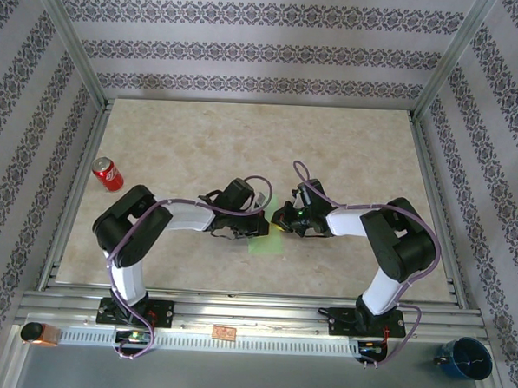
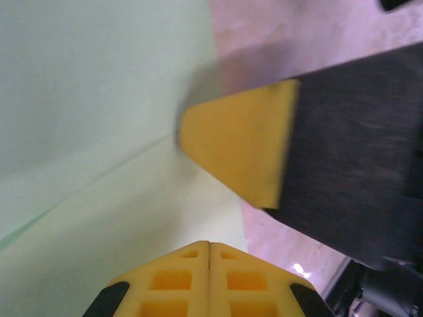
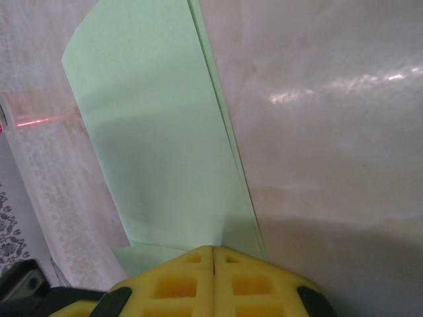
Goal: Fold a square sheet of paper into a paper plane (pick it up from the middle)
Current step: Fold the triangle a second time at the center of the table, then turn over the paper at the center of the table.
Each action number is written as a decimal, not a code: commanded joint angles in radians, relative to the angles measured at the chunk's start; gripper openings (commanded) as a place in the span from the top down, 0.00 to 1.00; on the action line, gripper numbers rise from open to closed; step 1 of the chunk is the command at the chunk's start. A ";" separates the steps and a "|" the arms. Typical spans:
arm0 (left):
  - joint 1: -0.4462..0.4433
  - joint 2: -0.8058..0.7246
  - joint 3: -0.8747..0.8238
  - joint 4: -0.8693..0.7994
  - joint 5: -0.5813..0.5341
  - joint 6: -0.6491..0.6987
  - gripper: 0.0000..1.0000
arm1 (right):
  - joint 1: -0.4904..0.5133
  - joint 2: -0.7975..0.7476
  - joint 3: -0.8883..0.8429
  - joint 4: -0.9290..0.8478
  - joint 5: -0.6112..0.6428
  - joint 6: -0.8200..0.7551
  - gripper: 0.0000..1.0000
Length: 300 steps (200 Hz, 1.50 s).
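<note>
Worktop [image 1: 244,141]: a pale marbled surface, enclosed by patterned walls and a metal frame.
Left arm [image 1: 135,231]: reached inward toward the middle of the worktop, with a purple cable run along it.
Right arm [image 1: 396,240]: reached inward from the opposite side, so that the two wrists are brought close together.
Sheet of paper [image 1: 264,233]: light green and laid flat on the worktop, near its middle and toward the near side, between the two tools. In the right wrist view [image 3: 158,132] it is seen folded into a long shape with layered edges along one side. A crease line is shown in the left wrist view [image 2: 99,165].
Left tool [image 2: 209,246]: the yellow pads are closed together at a thin seam and set low over the paper. Nothing is seen held between them, though the tips are hidden.
Right tool [image 3: 213,249]: the pads are likewise closed to a seam, at the near end of the folded sheet. One yellow fingertip [image 2: 238,148] is seen resting at the paper's edge.
Blue cup [image 1: 466,357]: placed outside the frame, at the near right.
Red can [image 1: 108,175]: laid at the left side of the worktop, well apart from the paper.
</note>
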<state>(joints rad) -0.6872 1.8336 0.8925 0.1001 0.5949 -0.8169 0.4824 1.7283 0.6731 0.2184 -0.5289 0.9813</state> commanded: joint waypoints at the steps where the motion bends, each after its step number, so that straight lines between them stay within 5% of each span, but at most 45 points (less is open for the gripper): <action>1: -0.014 0.020 0.016 -0.079 -0.041 0.012 1.00 | 0.012 0.027 -0.042 -0.091 0.079 0.009 1.00; 160: -0.017 -0.227 -0.287 -0.249 -0.011 0.147 0.91 | 0.012 0.033 -0.050 -0.107 0.095 0.000 1.00; 202: -0.017 -0.299 -0.248 -0.346 -0.022 0.212 0.91 | 0.013 0.025 -0.042 -0.116 0.090 -0.002 1.00; 244: -0.010 -0.369 -0.186 -0.253 -0.042 0.183 0.92 | 0.018 0.002 -0.015 -0.122 0.069 -0.018 1.00; 300: 0.058 -0.157 0.033 -0.228 -0.052 0.202 0.93 | 0.019 -0.097 0.017 -0.157 0.042 -0.030 0.95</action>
<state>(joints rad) -0.6552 1.5826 0.8516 -0.1429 0.5640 -0.6449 0.5003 1.6955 0.6811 0.1429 -0.5148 0.9691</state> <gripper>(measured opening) 0.079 0.064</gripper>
